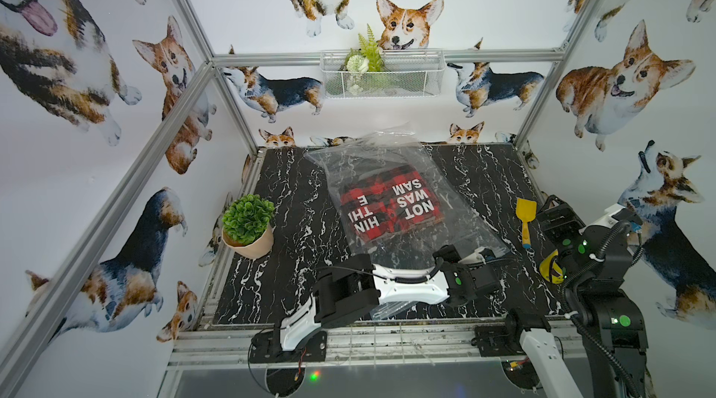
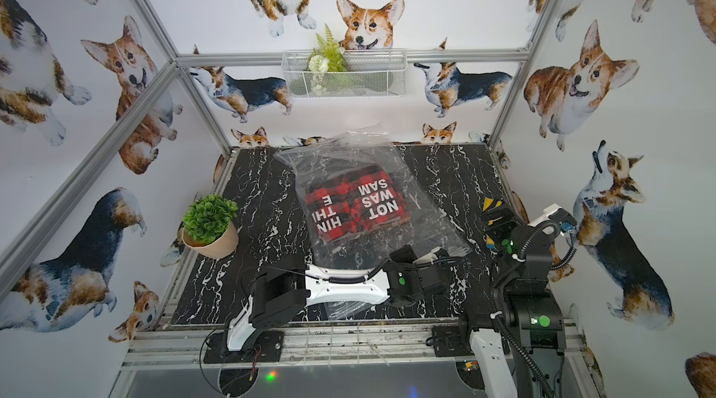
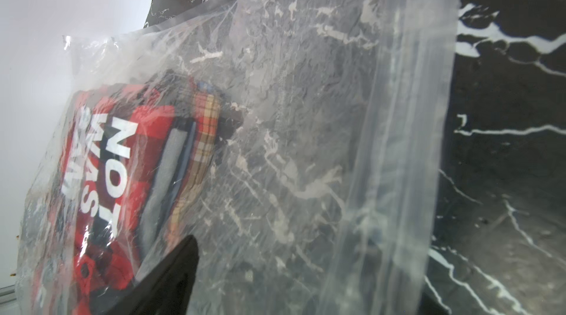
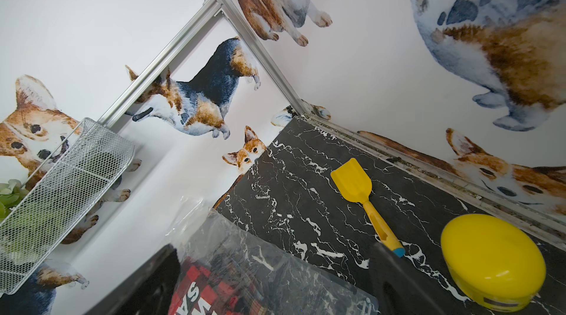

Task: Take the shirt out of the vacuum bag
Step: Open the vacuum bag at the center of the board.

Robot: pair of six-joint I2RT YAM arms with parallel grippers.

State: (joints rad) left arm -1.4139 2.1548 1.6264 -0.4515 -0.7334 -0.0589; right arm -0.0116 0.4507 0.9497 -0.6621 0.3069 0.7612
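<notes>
The vacuum bag (image 1: 387, 160) (image 2: 348, 156) lies crinkled across the middle of the black marble table, reaching from the back wall toward the front. Inside it is the shirt (image 1: 391, 202) (image 2: 356, 202), folded red-and-black plaid with white letters. My left gripper (image 1: 461, 256) (image 2: 414, 256) is low at the bag's near right edge. In the left wrist view the bag's (image 3: 306, 114) film and edge strip lie between its spread fingers (image 3: 174, 279), with the shirt (image 3: 101, 175) beyond. My right gripper (image 4: 275, 292) hangs open above the table's right side and holds nothing.
A potted plant (image 1: 248, 225) stands at the table's left edge. A yellow toy spade (image 1: 525, 218) (image 4: 361, 200) and a yellow round box (image 4: 493, 261) lie at the right. A wire basket (image 1: 381, 72) with greenery hangs on the back wall. Metal frame posts surround the table.
</notes>
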